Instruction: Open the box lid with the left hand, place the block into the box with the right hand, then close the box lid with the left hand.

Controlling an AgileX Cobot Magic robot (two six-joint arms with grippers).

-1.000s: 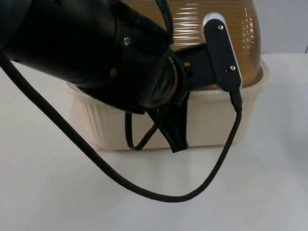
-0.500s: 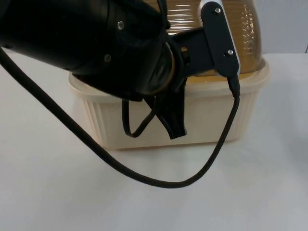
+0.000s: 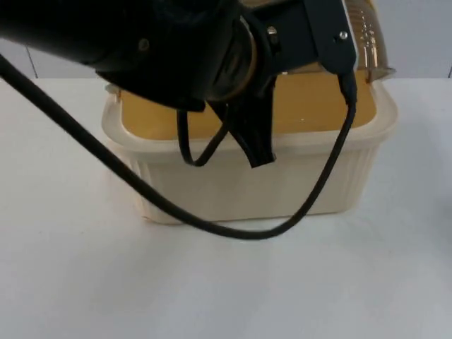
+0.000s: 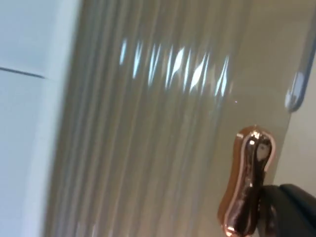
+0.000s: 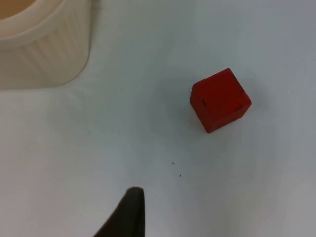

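Top view: the box (image 3: 247,187) sits on the white table (image 3: 70,282) in the middle of the frame. It is cream, with thin ribs down its walls. Its long side runs from left to right across the frame, and its open mouth faces up. Inside, it looks yellow. The lid (image 3: 364,39) is see-through and amber brown, with ribs too. It is tilted up off the rim, at the upper right of the frame. The left gripper (image 3: 254,145) hangs down in front of the box's near wall, just below the big black arm that crosses the top of the frame.

In the left wrist view, a shiny copper knob (image 4: 247,182) on the lid is touching the gripper. I cannot tell if the left gripper is squeezing it.

In the right wrist view, the block (image 5: 220,100) is a small red cube. It lies flat on the table, turned a little so its edges run slanted. It is well apart from the box corner. The right gripper (image 5: 129,217) hangs above the table, near the block but not touching it. I cannot tell if it is open or closed.
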